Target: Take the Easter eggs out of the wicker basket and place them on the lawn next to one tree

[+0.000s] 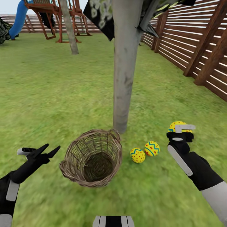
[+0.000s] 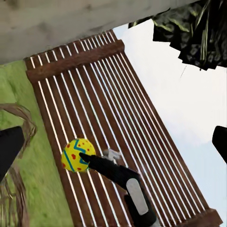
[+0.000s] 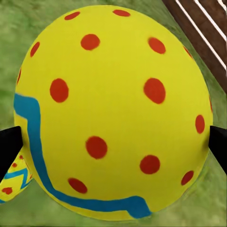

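Right gripper [image 1: 181, 130]: clamped on the third egg [image 1: 177, 125], apparently above the lawn [image 1: 63, 94].
Left gripper [image 1: 47, 151]: jaws apart, empty.
Basket [image 1: 91, 159]: empty.
Grounded eggs [image 1: 145, 152]: beside the tree [image 1: 124, 78].
Risk: a high release could roll the egg away.

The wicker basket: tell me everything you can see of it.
The wicker basket is small, round and brown, of open weave that the grass shows through. Its rim is thick and braided, with a little loop handle on its left side. It is empty inside. It stands on the lawn, upright, just before the foot of the pale tree trunk. Two Easter eggs lie on the grass to its right, apart from it. The open left claw hovers beside it without touching.
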